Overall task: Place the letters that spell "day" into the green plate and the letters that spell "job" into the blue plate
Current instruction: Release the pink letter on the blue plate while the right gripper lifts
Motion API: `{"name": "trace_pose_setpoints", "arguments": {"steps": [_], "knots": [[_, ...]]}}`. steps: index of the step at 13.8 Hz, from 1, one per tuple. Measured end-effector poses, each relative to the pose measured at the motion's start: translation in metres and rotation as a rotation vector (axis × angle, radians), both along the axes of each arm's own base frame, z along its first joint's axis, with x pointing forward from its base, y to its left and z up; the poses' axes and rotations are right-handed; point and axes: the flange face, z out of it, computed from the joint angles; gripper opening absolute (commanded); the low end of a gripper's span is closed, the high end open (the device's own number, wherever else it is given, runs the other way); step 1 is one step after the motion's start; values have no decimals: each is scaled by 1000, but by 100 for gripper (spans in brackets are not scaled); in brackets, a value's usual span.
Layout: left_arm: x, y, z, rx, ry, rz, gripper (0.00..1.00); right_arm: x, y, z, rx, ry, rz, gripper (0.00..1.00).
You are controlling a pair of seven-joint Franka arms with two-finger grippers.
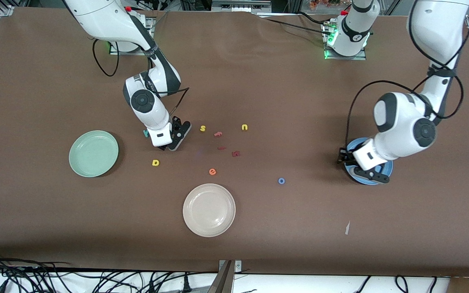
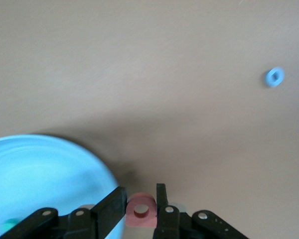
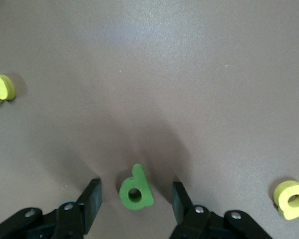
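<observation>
A: Front view first, starting nearest that camera: what lies on the brown table (image 1: 259, 228)?

B: Nearest is the round cream-white plate (image 1: 209, 210). Farther up sit the small blue ring-shaped foam "o" (image 1: 281, 181) and the orange foam "e" (image 1: 212, 171), then the yellow foam "d" (image 1: 155, 162).

A: And the plates for the task?

B: The round pale mint-green plate (image 1: 93, 153) lies toward the right arm's end, holding nothing. The round mid-blue plate (image 1: 369, 162) lies toward the left arm's end, mostly covered by the left gripper (image 1: 350, 161).

A: What does that gripper hold?

B: Its wrist view shows the jaws closed on a salmon-red foam "b" (image 2: 140, 210), just over the blue plate's rim. A teal scrap shows well inside the plate; I cannot tell which letter it is.

A: The right gripper (image 1: 168, 147)?

B: Low over the table, jaws partly open and straddling a dark green foam "d" (image 3: 135, 189), fingers (image 3: 89, 198) not touching it.

A: Farther still?

B: A dark red foam letter (image 1: 236, 153), a teal foam piece (image 1: 145, 132) beside the right arm, and the yellow foam "s" (image 1: 202, 128) and "u" (image 1: 244, 127).
</observation>
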Motion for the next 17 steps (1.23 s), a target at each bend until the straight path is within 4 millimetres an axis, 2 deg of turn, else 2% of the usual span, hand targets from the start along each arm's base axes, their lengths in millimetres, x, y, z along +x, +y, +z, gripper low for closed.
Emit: {"name": "trace_pose_setpoints", "arguments": {"steps": [2, 5, 7, 8, 9, 10, 11, 13, 14, 17], "knots": [[-6, 23, -9, 3, 6, -38, 22, 1, 1, 2, 2, -4, 2, 42], [-18, 46, -25, 14, 32, -71, 24, 1, 1, 4, 4, -7, 4, 32], [-23, 53, -30, 17, 43, -79, 59, 2, 1, 5, 5, -9, 3, 22], [-23, 53, -30, 17, 42, -80, 68, 2, 1, 5, 5, -9, 4, 13], [-23, 52, -30, 17, 40, -81, 72, 2, 1, 6, 5, -10, 4, 9], [-22, 51, -29, 17, 37, -83, 73, 2, 1, 5, 5, -10, 4, 2], [-21, 48, -28, 18, 31, -86, 73, 2, 2, 6, 5, -10, 4, 1], [-18, 29, -24, 20, 8, -113, 73, 2, 2, 6, 6, -11, 4, 0], [-16, 8, -22, 17, -8, -124, 73, 3, 2, 7, 6, -12, 3, 0], [-19, -79, -18, -17, -26, -90, 74, 9, 3, 16, 1, -1, -30, 0]]}}
